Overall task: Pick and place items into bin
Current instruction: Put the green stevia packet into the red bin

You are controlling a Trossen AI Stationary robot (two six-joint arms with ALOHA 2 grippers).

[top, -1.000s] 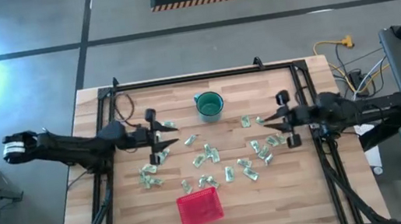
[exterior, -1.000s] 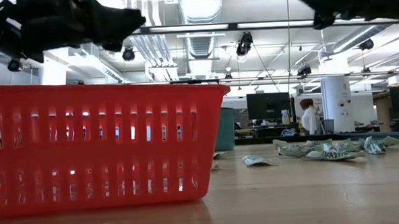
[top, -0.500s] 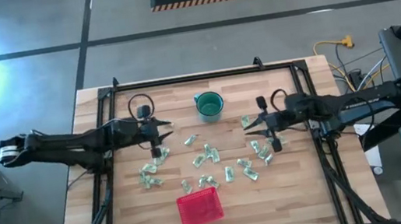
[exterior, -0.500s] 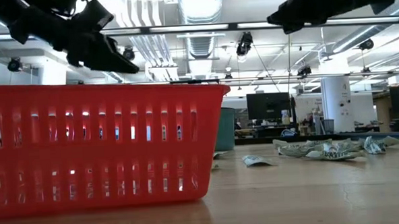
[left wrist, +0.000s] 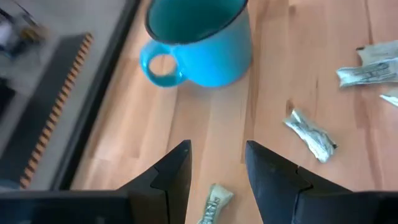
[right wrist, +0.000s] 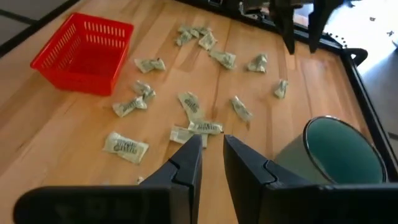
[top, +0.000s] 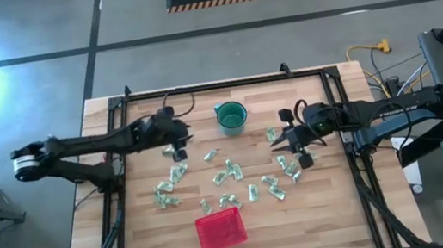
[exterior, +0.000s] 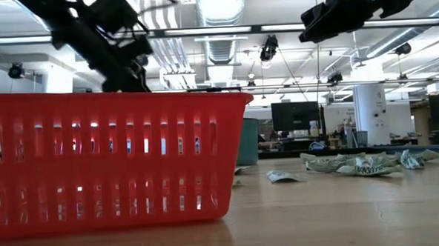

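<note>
Several small pale green and whitish packets (top: pixel 230 171) lie flat and scattered on the wooden table, between the teal cup (top: pixel 232 117) and the red bin (top: pixel 221 230). My left gripper (top: pixel 179 145) is open and tipped down left of the cup. In its wrist view, the left gripper (left wrist: pixel 217 155) has one packet (left wrist: pixel 214 202) on the table below the gap, untouched. My right gripper (top: pixel 280 140) is open over the right-hand packets. Its wrist view shows the right gripper (right wrist: pixel 211 146) narrowly parted just short of a packet (right wrist: pixel 199 127).
The red bin (right wrist: pixel 84 53) stands near the table's near edge, and in the low view the bin (exterior: pixel 110 161) hides the table behind it. The cup (left wrist: pixel 199 37) stands upright towards the far edge. A black frame (top: pixel 225 84) rims the table. More packets (exterior: pixel 355 165) lie right of centre.
My left gripper has moved toward the far edge and the cup, and has tipped its fingers down toward the table. My right gripper has moved toward the table's left, over the right-hand packets. The packets, cup and bin have stayed where they were.
</note>
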